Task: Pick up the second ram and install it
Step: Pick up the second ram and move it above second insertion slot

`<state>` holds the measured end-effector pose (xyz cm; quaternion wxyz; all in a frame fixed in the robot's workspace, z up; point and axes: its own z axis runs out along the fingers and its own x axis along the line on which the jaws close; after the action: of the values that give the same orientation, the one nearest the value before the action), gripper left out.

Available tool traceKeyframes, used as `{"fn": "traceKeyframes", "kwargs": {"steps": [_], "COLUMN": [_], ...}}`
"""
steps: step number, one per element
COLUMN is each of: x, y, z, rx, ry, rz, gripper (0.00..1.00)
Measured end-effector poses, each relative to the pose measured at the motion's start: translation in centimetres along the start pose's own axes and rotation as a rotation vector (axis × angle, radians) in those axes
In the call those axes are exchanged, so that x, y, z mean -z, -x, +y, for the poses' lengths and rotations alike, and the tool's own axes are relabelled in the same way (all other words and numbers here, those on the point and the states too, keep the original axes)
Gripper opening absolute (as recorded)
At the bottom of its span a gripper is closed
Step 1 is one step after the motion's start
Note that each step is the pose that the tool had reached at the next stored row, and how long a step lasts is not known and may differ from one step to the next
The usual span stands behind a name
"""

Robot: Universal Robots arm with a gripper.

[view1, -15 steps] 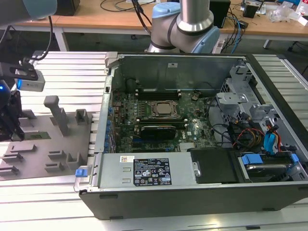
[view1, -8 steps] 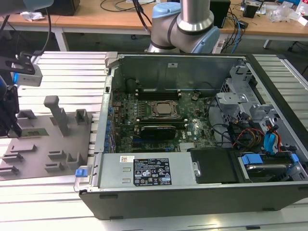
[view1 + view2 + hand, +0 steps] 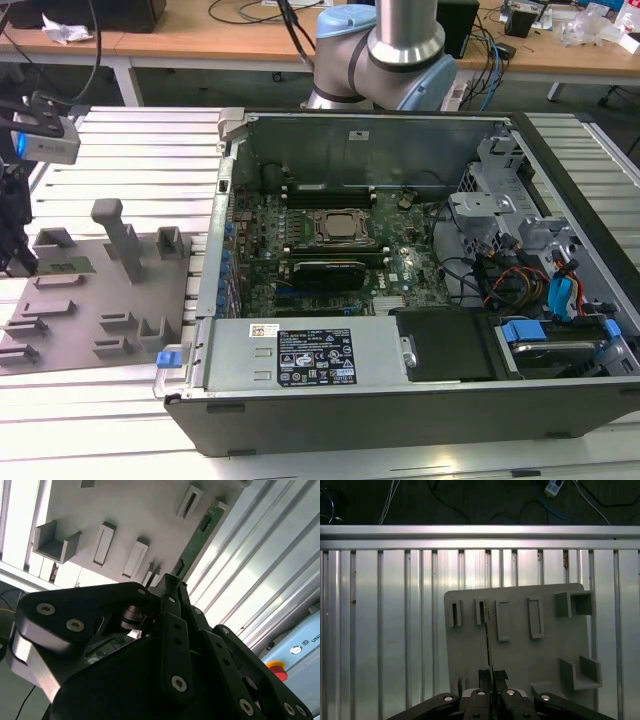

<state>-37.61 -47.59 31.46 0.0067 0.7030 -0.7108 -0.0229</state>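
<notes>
We see a ribbed metal table (image 3: 120,150) in bright, even light — behind it a wooden desk (image 3: 200,35) on pale legs, strewn with cables (image 3: 293,35). Past the table's edge, a dark floor (image 3: 470,502) — more cables, a power strip (image 3: 554,487).

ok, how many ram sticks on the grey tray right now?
0: the second ram is held up above the fixture tray, with the gripper closed on one end. Others may be hidden behind the gripper.
</notes>
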Motion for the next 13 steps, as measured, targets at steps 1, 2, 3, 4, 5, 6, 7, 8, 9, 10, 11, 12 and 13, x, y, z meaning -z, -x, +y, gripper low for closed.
{"fn": "traceKeyframes", "kwargs": {"steps": [1, 2, 3, 4, 5, 6, 7, 8, 9, 10, 11, 12, 13], "x": [0.12, 0.23, 0.38, 0.5, 0.63, 0.75, 0.84, 1.03, 1.13, 1.22, 1.39, 1.48, 1.58], "y": [0.0, 0.01, 0.01, 0.01, 0.01, 0.02, 0.02, 0.02, 0.03, 0.03, 0.03, 0.03, 0.04], "z": [0.0, 0.01, 0.02, 0.02, 0.02, 0.03, 0.04, 0.04, 0.05, 0.05, 0.06, 0.06, 0.07], "rx": [0.0, 0.0, 0.0, 0.0, 0.0, 0.0, 0.0, 0.0, 0.0, 0.0, 0.0, 0.0, 0.0], "ry": [0.0, 0.0, -0.0001, -0.0001, 0.0, 0.0, 0.0, -0.0001, -0.0001, 0.0, 0.0, 0.0, 0.0], "rz": [0.0, -0.0001, -0.0005, -0.0006, -0.0007, -0.001, -0.001, -0.0014, -0.0017, -0.002, -0.0027, -0.003, -0.0031], "gripper": [0.14, 0.14, 0.14, 0.14, 0.14, 0.14, 0.14, 0.14, 0.14, 0.14, 0.14, 0.14, 0.14]}}
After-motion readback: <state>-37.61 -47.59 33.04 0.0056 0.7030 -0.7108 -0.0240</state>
